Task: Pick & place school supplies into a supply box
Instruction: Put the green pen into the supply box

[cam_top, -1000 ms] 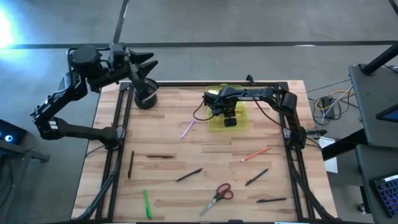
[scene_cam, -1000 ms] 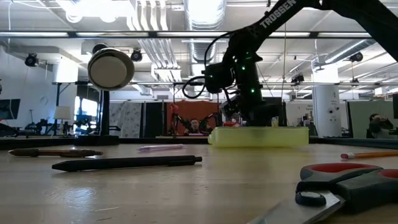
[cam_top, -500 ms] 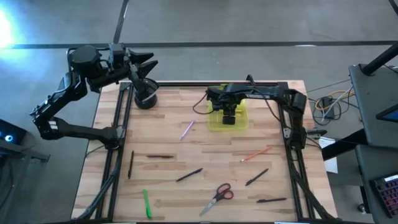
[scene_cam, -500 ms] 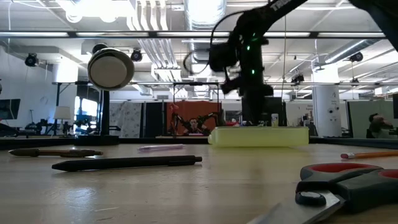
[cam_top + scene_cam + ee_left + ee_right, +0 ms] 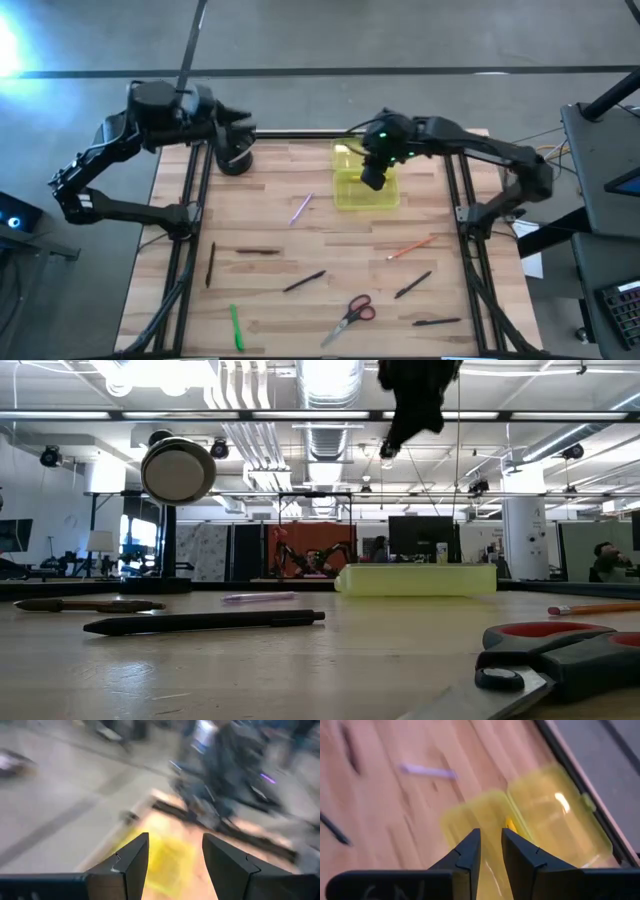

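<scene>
R gripper [image 5: 372, 178] above open supply box [image 5: 366, 187], upper centre of table; fingers nearly together, nothing gripped.

Box sits close to the far table edge [image 5: 330, 135]; wide free wood in front of it. Lid is folded open; inside, a yellow pen [image 5: 511, 825] lies along the box length. Pink-purple pen [image 5: 301, 208] just left of box, diagonal. Orange pencil [image 5: 411, 246] right of centre, diagonal. Green pen [image 5: 236, 327] lower left, nearly vertical. Scissors [image 5: 350, 317] lower centre, blades to lower left. L gripper [image 5: 243, 130] upper left, over black cup stand [image 5: 234, 157], fingers spread, empty.
</scene>
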Available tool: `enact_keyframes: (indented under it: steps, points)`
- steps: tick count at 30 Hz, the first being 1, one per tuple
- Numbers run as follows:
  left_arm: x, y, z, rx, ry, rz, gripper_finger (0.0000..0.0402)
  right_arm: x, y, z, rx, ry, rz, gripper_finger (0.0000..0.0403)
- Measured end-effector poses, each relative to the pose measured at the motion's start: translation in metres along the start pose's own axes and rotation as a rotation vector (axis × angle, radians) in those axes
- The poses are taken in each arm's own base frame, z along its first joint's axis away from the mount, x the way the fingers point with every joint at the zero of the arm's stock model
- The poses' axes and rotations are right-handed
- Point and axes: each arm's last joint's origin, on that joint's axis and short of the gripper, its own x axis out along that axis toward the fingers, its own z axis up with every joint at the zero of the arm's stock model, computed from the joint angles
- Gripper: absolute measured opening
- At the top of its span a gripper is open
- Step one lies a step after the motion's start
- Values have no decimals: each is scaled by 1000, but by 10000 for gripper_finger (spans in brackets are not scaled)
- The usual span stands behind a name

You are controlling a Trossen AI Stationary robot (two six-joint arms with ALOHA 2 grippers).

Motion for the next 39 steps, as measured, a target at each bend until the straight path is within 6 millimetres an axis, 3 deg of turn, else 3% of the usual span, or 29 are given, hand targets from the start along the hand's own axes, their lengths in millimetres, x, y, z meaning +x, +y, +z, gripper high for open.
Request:
enact_keyframes:
  steps: [4,9,15,21,25,30,35,39]
  points:
    - [7,-11,-16,-31,176,-246,168,-32,7,0,53,-141,43,68]
    - [18,-29,-43,-57,413,-344,167,-55,14,-3,60,-246,87,68]
    - [25,-59,-85,-32,655,-406,167,-59,20,-7,43,-243,104,68]
    - [21,-91,-140,29,881,-481,167,-47,27,-10,71,-199,117,68]
    - [11,-117,-184,187,988,-567,167,-37,32,-15,57,-163,120,68]
    - [-7,-144,-233,543,1009,-654,167,-29,33,-21,49,-133,118,68]
    - [-15,-167,-270,915,931,-758,167,-28,33,-22,50,-127,117,68]
    - [-13,-183,-291,1021,898,-839,167,-28,35,-23,81,-123,128,68]
